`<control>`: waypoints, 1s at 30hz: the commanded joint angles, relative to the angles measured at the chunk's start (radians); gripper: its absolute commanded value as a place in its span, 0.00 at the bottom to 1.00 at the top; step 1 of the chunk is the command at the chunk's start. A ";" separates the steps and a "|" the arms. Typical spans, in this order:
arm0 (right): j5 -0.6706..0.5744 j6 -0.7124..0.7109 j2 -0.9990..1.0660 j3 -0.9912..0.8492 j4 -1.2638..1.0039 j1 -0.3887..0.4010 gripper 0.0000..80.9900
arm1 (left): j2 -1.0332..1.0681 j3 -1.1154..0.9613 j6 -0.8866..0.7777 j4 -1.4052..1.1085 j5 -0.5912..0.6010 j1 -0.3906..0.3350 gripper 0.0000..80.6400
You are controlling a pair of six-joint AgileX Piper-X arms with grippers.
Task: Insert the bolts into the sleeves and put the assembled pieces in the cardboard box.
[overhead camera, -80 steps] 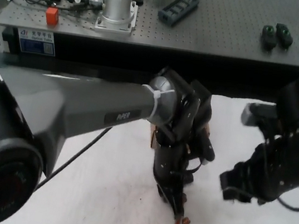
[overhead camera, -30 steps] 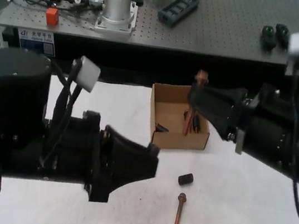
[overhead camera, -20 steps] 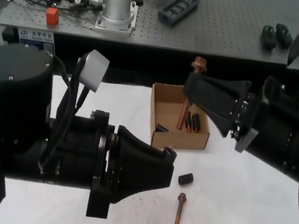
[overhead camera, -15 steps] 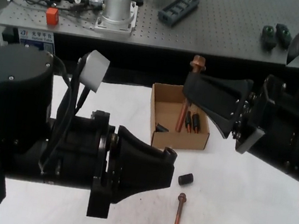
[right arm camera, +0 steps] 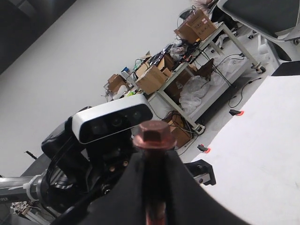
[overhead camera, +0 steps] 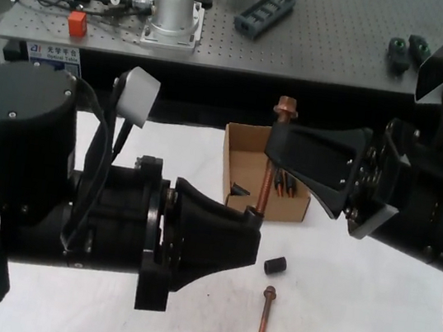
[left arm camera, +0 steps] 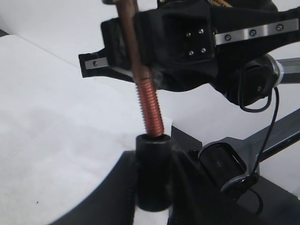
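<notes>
Right gripper [right arm camera: 152, 168] is clamped on a bolt [left arm camera: 149, 105] below its head, bolt upright. Left gripper [overhead camera: 252, 219] is closed on a sleeve [left arm camera: 152, 176], mouth up. The threaded tip sits at the sleeve mouth; can't tell how deep. The pair hangs by the near wall of the box [overhead camera: 286, 210]. Step: insertion, barely begun. Next: push the bolt straight down, axes aligned. A spare sleeve [overhead camera: 275, 265] and spare bolt [overhead camera: 266, 315] lie on the cloth [overhead camera: 365, 321].

Outside the one cardboard box [overhead camera: 288, 209], two bolts [overhead camera: 274, 153] [overhead camera: 265, 314] and two sleeves [left arm camera: 152, 178] [overhead camera: 275, 265] (pieces [overhead camera: 288, 184] inside it cannot be counted).
</notes>
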 commanded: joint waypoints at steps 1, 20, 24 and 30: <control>-0.024 -0.001 -0.007 -0.003 0.002 0.002 0.03 | -0.010 -0.011 -0.016 -0.045 0.009 -0.003 0.01; -0.145 -0.040 -0.007 -0.003 0.002 0.002 0.01 | -0.010 -0.011 -0.069 -0.121 -0.071 -0.003 0.01; -0.170 -0.047 -0.010 -0.003 0.002 0.002 0.37 | -0.010 -0.011 -0.050 -0.121 -0.071 -0.003 0.01; -0.185 -0.047 -0.052 -0.003 0.013 -0.092 0.43 | 0.002 -0.014 -0.023 -0.119 -0.199 -0.003 0.01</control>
